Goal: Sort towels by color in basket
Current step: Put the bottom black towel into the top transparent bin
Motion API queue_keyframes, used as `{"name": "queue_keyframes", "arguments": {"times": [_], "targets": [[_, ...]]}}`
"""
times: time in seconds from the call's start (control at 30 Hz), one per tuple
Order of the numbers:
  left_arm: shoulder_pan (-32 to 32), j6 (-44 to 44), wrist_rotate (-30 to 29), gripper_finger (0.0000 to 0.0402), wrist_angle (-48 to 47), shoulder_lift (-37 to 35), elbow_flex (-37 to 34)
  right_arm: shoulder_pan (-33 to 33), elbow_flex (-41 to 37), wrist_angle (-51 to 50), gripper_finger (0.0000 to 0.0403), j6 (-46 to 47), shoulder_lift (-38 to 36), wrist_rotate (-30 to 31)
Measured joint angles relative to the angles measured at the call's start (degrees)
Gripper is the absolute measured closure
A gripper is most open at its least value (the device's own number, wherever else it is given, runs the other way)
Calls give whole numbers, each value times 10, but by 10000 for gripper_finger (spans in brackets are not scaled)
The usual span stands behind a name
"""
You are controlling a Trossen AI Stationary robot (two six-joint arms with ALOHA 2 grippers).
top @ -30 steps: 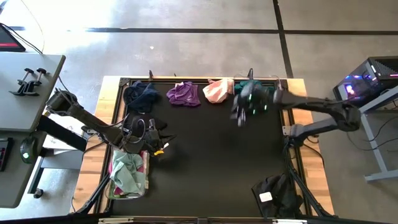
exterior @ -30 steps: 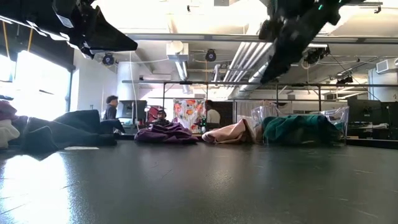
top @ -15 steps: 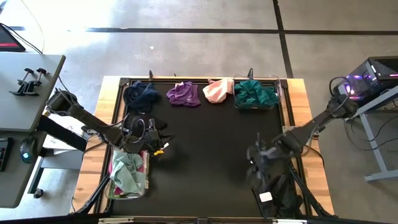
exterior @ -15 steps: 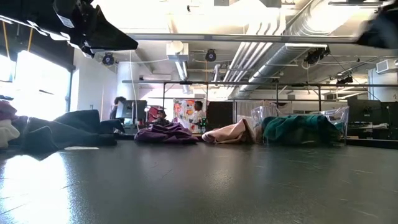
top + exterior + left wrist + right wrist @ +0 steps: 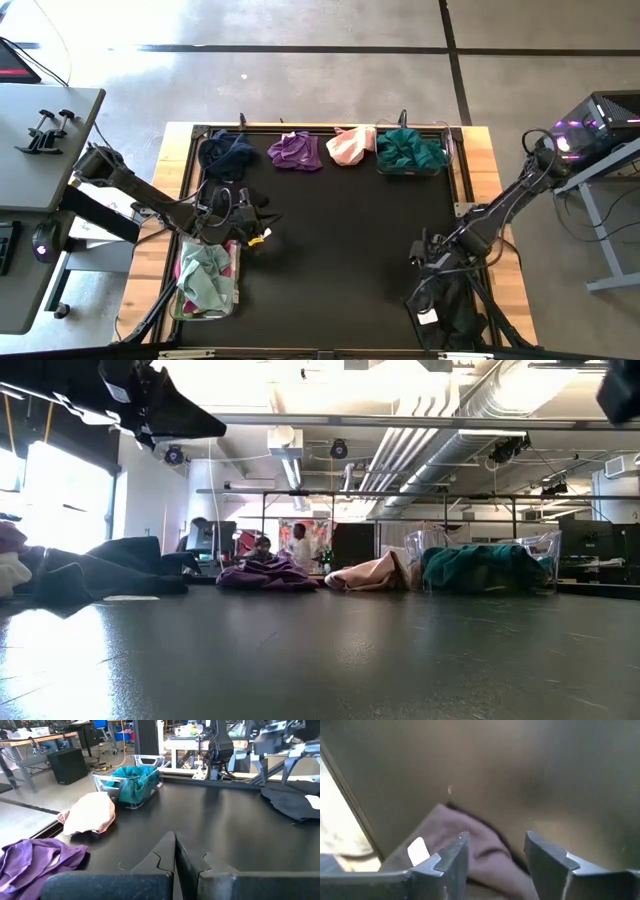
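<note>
Towels lined up along the top edge of the mat: navy [image 5: 226, 152], purple [image 5: 295, 150], pink [image 5: 350, 145], teal [image 5: 409, 149] in a clear bin [image 5: 447, 150]. Black towel [image 5: 450, 312] sitting lower right, mint towel [image 5: 205, 277] lower left. Right gripper [image 5: 420, 255] just above the black one, fingers spread, holding nothing. Left gripper [image 5: 175, 862] at centre left, pressed together, empty.

— What's on the surface [image 5: 340, 230] from where I sit?

— Along its far edge I see a navy towel [image 5: 228, 152], a purple towel [image 5: 296, 150], a pink towel [image 5: 349, 146] and a clear basket [image 5: 446, 152] of teal towels [image 5: 408, 148], all ahead of the left jaws, well apart from them.

— And near my right jaws?

— A black towel [image 5: 452, 305] lies just beneath them, white tag [image 5: 428, 316] showing. A second basket [image 5: 236, 285] of mint and pink cloth sits beside the left jaws.
</note>
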Motion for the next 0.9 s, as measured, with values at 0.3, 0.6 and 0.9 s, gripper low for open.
{"name": "queue_keyframes", "arguments": {"times": [0.3, 0.6, 0.9], "targets": [[0, 0, 4, 401, -7, 0, 0, -4, -71, 61, 159, 49, 0, -174], [0, -1, 4, 401, -10, 0, 0, 65, -123, 218, 189, 32, 57, -179], [0, -1, 4, 401, -10, 0, 0, 102, -104, 249, 259, -134, 166, -188]]}}
